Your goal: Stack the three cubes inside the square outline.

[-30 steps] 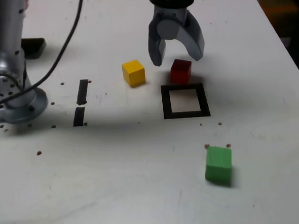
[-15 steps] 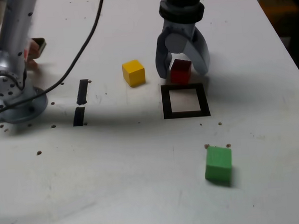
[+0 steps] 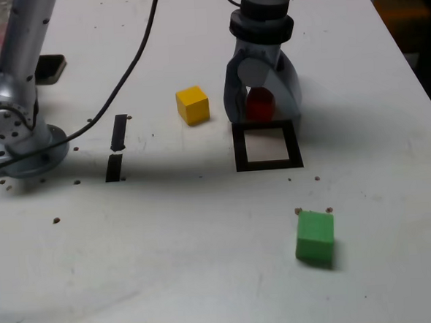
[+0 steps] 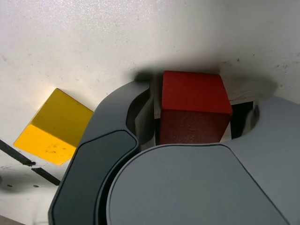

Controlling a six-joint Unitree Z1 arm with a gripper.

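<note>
— Judging by looks: red cube (image 3: 260,105) small, solid, hard-edged; probably light and stiff, not fragile. Smooth faces, maybe a bit slippery, so best taken square on two opposite side faces, around mid-height.

— Agreed. Seen how the gripper (image 3: 262,109) stands?

— Straddling the red cube, one finger on each side in the exterior view. Jaws apart around it; in the wrist view a narrow gap shows on both sides, so not clamped as far as can be told.

— Where exactly?

— Sitting on the white table (image 3: 205,228), just beyond the far edge of the square outline (image 3: 266,145), touching or nearly overlapping that black border. Not inside yet.

— And the look of it?

— Matte red, clean corners, top face brighter than the shaded side in the wrist view (image 4: 192,105). Upright, flat on the surface.

— The other two?

— Yellow cube (image 3: 192,105) to the exterior view's left of the gripper, well clear of the outline, turned slightly. Green cube (image 3: 314,236) near the camera, to the right, well apart, looking a little larger. Same hard, blocky kind; likely same handling.

— Risk?

— Possibly nudging the red cube askew if one finger touches first.
</note>
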